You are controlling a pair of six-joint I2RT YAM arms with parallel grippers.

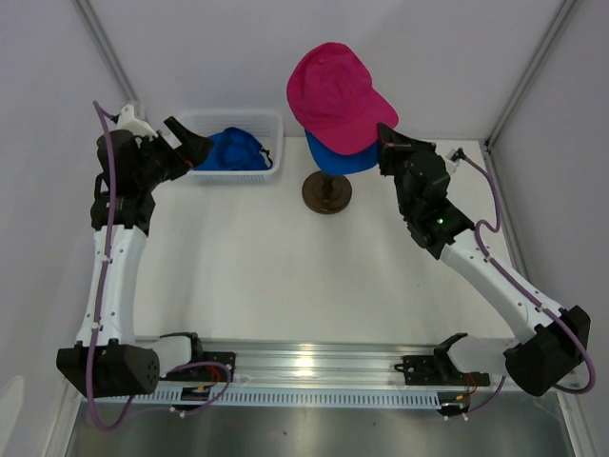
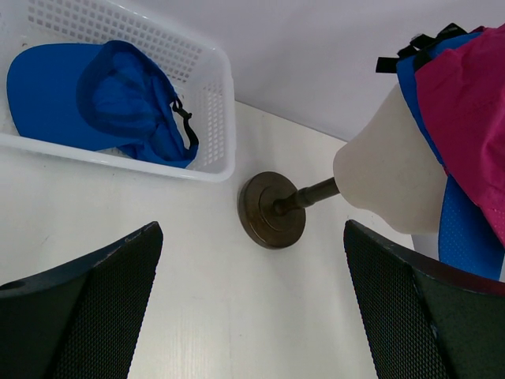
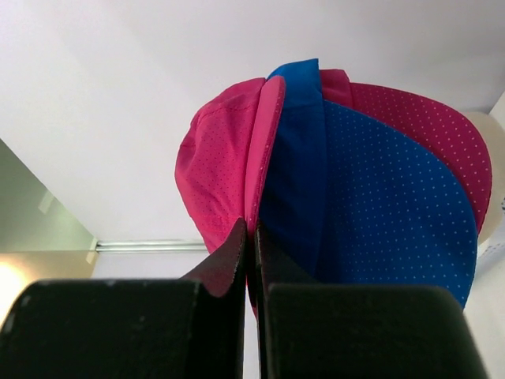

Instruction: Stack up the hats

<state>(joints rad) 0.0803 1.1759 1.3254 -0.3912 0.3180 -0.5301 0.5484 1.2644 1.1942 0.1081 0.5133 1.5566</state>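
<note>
Pink hat (image 3: 215,172) brim pinched between right jaws, atop blue hat (image 3: 379,205).

No writing, brand, number or sign can be read; none is made out on the pink cap (image 1: 333,90), the blue caps (image 1: 233,149), or the basket (image 1: 238,176).

Round dark-brown stand base (image 1: 326,193), flat on the white bench (image 1: 285,286). Thin dark stem (image 2: 312,193), rising from the base's centre. Cream mannequin head (image 2: 387,166), smooth, carried on that stem above the base. White plastic mesh basket (image 1: 277,145), rectangular, just left of the base, apart from it. Ribbed metal rail (image 1: 324,360), along the bench edge, well nearer than the base. White walls (image 1: 209,48), behind the base.
</note>
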